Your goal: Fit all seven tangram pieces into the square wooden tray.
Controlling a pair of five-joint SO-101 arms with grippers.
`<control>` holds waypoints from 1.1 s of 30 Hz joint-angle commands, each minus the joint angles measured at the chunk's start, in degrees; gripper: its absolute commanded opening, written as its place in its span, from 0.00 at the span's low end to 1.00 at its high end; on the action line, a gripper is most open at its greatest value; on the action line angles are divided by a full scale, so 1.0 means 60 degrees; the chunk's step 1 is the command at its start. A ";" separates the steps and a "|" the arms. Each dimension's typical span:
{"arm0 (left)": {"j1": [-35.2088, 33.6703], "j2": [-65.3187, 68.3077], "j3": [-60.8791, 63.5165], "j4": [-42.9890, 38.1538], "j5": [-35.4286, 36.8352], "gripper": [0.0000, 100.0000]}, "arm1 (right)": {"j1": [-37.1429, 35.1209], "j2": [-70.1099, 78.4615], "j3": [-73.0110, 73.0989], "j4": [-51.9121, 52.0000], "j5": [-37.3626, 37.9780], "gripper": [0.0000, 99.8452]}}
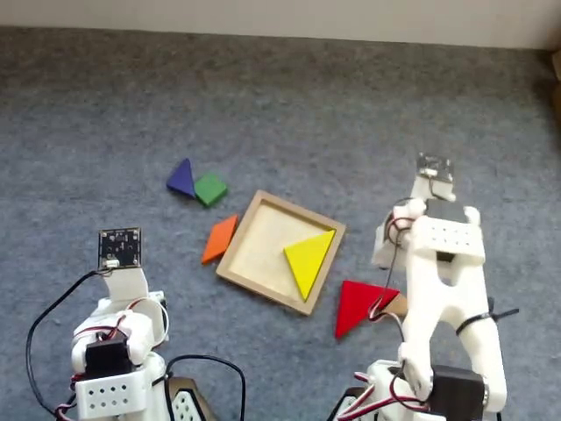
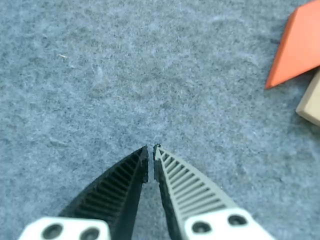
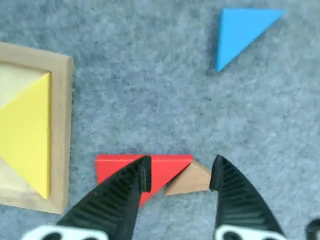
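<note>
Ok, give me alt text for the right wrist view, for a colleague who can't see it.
The open right gripper hangs over a red triangle and a small tan triangle lying against each other on grey carpet. Beside them sits the wooden tray holding a yellow triangle; a blue triangle lies apart, farther out.

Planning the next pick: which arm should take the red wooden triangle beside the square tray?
Right. The right gripper, open, hangs over the flat red triangle; the left gripper is shut over grey carpet.
</note>
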 commanded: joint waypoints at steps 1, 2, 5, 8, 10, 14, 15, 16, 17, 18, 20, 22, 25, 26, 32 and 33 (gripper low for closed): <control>-0.0066 -0.0315 0.0183 0.0029 0.0000 0.04 | -0.0974 -0.0051 -0.0549 0.0300 -0.1172 0.20; -0.0066 -0.0315 0.0183 0.0029 0.0000 0.04 | -0.1238 -0.0051 -0.0549 0.0286 -0.1421 0.20; -0.0066 -0.0315 0.0183 0.0029 0.0000 0.04 | -0.1941 0.0051 -0.0286 0.0330 -0.1919 0.20; -0.0066 -0.0315 0.0183 0.0029 0.0000 0.04 | -0.2527 0.0051 0.0271 0.0154 -0.2227 0.20; -0.0066 -0.0315 0.0183 0.0029 0.0000 0.04 | -0.2806 0.0066 0.0696 -0.0359 -0.2476 0.20; -0.0066 -0.0315 0.0183 0.0029 0.0000 0.04 | -0.2821 0.0066 0.1824 -0.1575 -0.2564 0.20; -0.0066 -0.0315 0.0183 0.0029 0.0000 0.04 | -0.2821 0.0066 0.2044 -0.1692 -0.2564 0.20; -0.0066 -0.0315 0.0183 0.0029 0.0000 0.04 | -0.2821 0.0066 0.2205 -0.1692 -0.2564 0.20; -0.0066 -0.0315 0.0183 0.0029 0.0000 0.04 | -0.2821 0.0066 0.2337 -0.1692 -0.2564 0.20; -0.0066 -0.0315 0.0183 0.0029 0.0000 0.04 | -0.2821 0.0066 0.2410 -0.1692 -0.2564 0.20; -0.0066 -0.0315 0.0183 0.0029 0.0000 0.04 | -0.2821 0.0066 0.2469 -0.1707 -0.2564 0.20; -0.0066 -0.0315 0.0183 0.0029 0.0000 0.04 | -0.2806 0.0066 0.2513 -0.1707 -0.2564 0.20; -0.0066 -0.0315 0.0183 0.0029 0.0000 0.04 | -0.2806 0.0066 0.2527 -0.1678 -0.2564 0.20; -0.0066 -0.0315 0.0183 0.0029 0.0000 0.04 | -0.2806 0.0066 0.2527 -0.1648 -0.2564 0.20; -0.0066 -0.0315 0.0183 0.0029 0.0000 0.04 | -0.2791 0.0066 0.2440 -0.0667 -0.2549 0.26; -0.0066 -0.0315 0.0183 0.0029 0.0000 0.04 | -0.2791 0.0066 0.2425 -0.0403 -0.2549 0.28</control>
